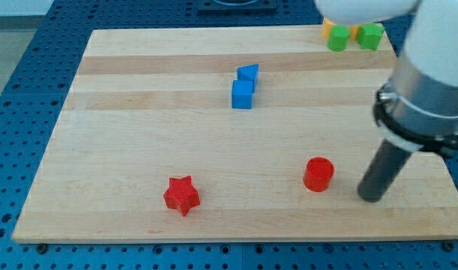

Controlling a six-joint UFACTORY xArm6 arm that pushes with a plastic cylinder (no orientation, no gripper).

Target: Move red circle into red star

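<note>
The red circle (318, 174) lies on the wooden board (139, 142) toward the view's bottom right. The red star (182, 195) lies to its left, near the board's bottom edge, well apart from it. My tip (371, 198) touches the board just to the right of the red circle, a little lower in the view, with a small gap between them. The rod rises up and to the right into the arm's grey body.
A blue cube (242, 94) and a second blue block (248, 73) sit together at the board's upper middle. Two green blocks (337, 40) (370, 36), a yellow block (330, 28) and an orange one sit at the top right corner.
</note>
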